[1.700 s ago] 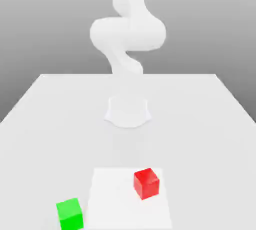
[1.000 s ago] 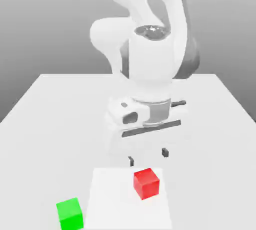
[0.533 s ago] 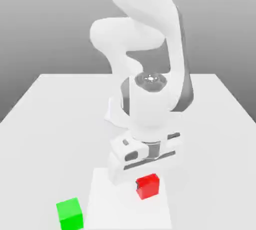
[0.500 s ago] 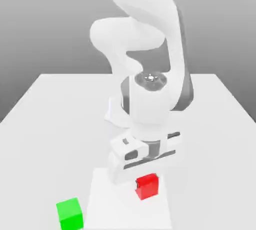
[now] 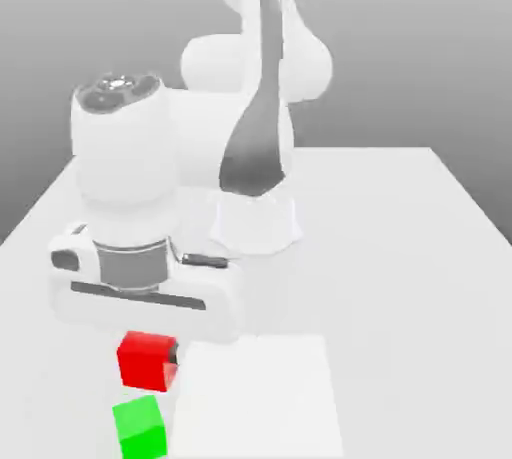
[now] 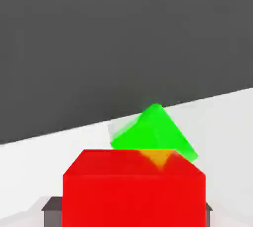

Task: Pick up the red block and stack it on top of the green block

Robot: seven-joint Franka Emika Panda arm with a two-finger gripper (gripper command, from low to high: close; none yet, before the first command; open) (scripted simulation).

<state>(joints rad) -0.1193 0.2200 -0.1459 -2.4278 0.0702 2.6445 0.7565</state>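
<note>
We hold the red block (image 5: pixel 146 361) pinched in our gripper (image 5: pixel 150 359), lifted clear of the worktop (image 5: pixel 400 247) near its front edge, just above the green block (image 5: pixel 139 428). Pickup looks done; lowering, aligning and releasing onto green remain.
</note>
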